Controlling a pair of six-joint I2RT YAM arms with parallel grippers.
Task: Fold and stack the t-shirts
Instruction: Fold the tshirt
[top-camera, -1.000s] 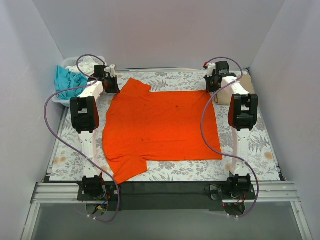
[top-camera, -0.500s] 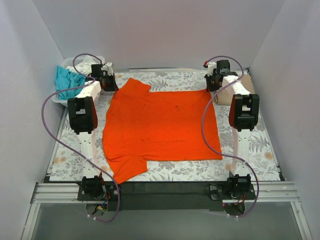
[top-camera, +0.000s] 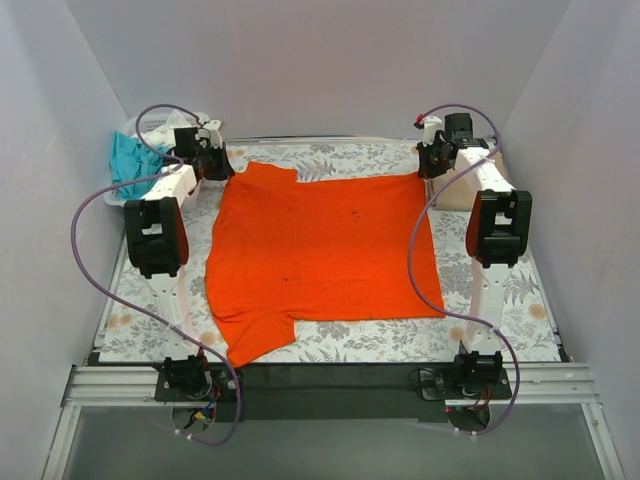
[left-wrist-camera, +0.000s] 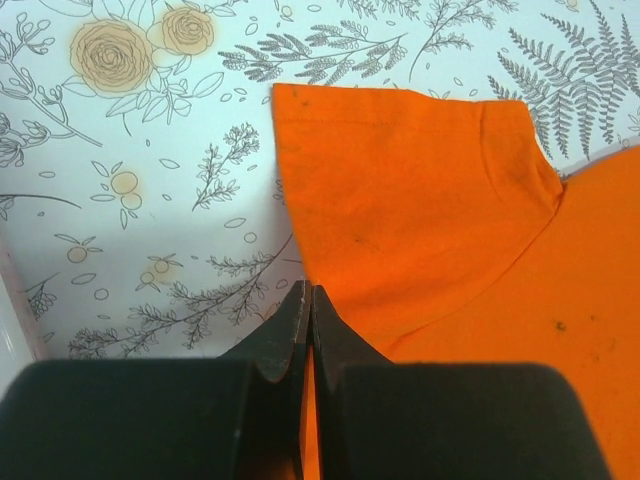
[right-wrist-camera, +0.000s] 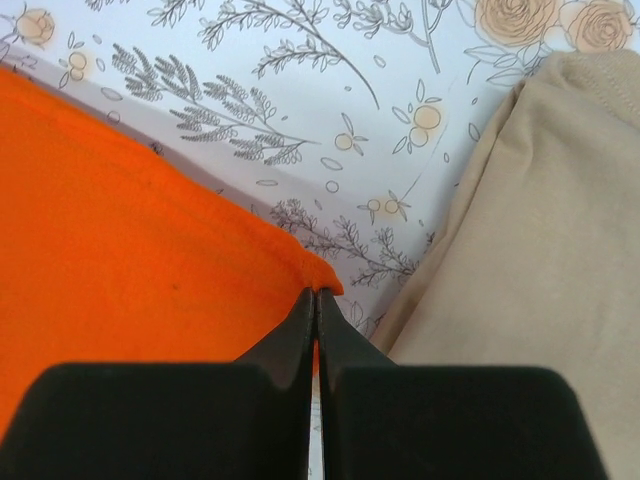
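Floral-printed table covering (top-camera: 380, 335), pale with fern and rose motifs, carries a bright orange short-sleeved cloth t-shirt (top-camera: 320, 250) spread smooth with its far edge lifted; its long axis runs left to right, sleeves and neck leftward, hem rightward; left gripper (left-wrist-camera: 308, 295) is pinched together on the far sleeve; right gripper (right-wrist-camera: 316, 298) is clamped on the far hem corner, just beside a soft tan cloth shirt (right-wrist-camera: 520, 250).

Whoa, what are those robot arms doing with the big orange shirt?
They look ready to fold it. The orange t-shirt lies spread on the flowery table with its far edge lifted. The left tool is pinched shut on its far edge by the sleeve, and the right tool on its far right corner. A tan shirt lies beside that corner. A teal shirt sits in the white basket. Nothing is folded yet.
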